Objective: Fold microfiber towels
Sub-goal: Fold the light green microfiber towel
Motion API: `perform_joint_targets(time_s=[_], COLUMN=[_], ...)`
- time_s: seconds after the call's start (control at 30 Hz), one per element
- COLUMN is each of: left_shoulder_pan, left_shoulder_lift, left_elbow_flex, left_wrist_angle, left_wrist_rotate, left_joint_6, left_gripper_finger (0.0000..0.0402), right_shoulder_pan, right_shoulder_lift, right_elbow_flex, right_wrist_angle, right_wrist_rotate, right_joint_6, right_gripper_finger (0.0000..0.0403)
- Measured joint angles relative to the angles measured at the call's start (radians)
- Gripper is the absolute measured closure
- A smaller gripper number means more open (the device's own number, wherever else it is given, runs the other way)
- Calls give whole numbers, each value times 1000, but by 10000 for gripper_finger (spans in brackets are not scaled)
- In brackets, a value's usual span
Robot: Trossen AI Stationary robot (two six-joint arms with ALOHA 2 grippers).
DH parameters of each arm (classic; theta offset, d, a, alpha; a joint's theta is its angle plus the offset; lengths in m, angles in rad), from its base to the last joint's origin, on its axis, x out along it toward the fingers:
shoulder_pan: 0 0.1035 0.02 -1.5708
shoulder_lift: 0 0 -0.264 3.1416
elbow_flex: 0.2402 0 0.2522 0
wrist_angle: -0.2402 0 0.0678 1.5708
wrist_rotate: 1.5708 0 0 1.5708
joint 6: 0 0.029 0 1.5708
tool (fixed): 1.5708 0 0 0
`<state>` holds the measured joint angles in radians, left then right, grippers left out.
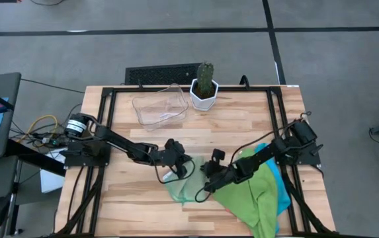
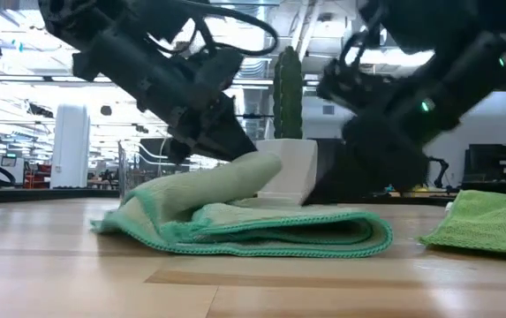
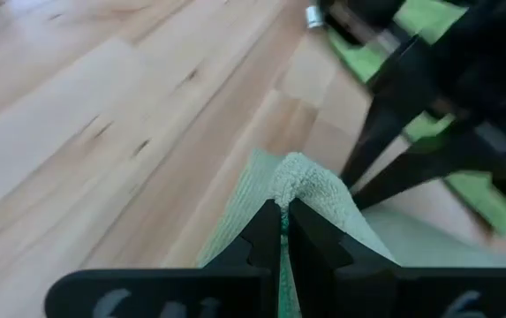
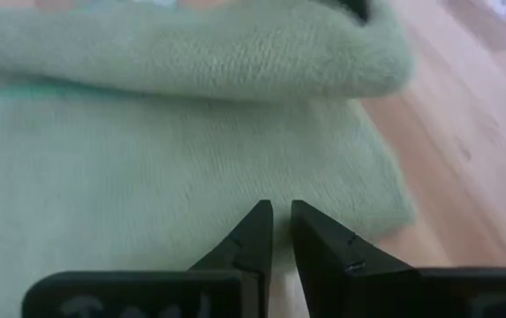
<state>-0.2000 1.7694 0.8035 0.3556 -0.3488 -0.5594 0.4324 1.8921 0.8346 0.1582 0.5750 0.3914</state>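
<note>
- Pale green towel [image 1: 178, 185] lies on the wooden tabletop [image 1: 242, 125] in the high view, between the left end effector [image 1: 178, 158] and the right end effector [image 1: 207, 180]. Bright green towel [image 1: 252, 198] spreads behind the right end effector, under that arm, with a cyan towel [image 1: 284, 192] edge showing past it. Clear plastic tray [image 1: 159, 106] and potted cactus [image 1: 205, 86] stand well apart from both, at the far edge.
- Low view: pale green towel [image 2: 253, 216] sits folded over itself; the left end effector [image 2: 222, 141] lifts one corner of it. Right end effector [image 2: 358, 177] hangs low just beside the fold's other end. White cactus pot [image 2: 292, 168] stands behind.
- Left wrist view: left end effector [image 3: 283, 221] is clamped tight on a puckered towel corner [image 3: 298, 181], tabletop ahead of it.
- Right wrist view: right end effector [image 4: 281, 221] has a narrow gap between its fingers, tips just over the flat towel layer [image 4: 147, 185], nothing pinched; rolled fold directly ahead.
</note>
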Motion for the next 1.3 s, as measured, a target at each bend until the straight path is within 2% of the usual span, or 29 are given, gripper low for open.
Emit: perform_joint_targets(time_s=[0.4, 0.67, 0.8, 1.03, 1.17, 1.3], left_shoulder_pan=[44, 46, 44, 45, 47, 47], left_shoulder_lift=[94, 126, 130, 130, 121, 113], left_elbow_flex=[75, 72, 73, 134, 216, 312], left_wrist_angle=[-15, -25, 0, -57, -211, -395], left_wrist_rotate=[49, 19, 23, 31, 38, 2], left_joint_6=[7, -49, -47, 4, 55, 68], left_gripper_finger=[397, 392, 357, 263, 219, 198], right_shoulder_pan=[0, 4, 4, 4, 5, 5], right_shoulder_lift=[58, 55, 55, 55, 55, 56], right_elbow_flex=[4, 3, 3, 2, 2, 2], right_wrist_angle=[78, 81, 82, 82, 82, 82], right_wrist_rotate=[-8, -15, -17, -20, -21, -22], right_joint_6=[4, 3, 3, 2, 2, 2], right_gripper_finger=[333, 333, 333, 333, 333, 333])
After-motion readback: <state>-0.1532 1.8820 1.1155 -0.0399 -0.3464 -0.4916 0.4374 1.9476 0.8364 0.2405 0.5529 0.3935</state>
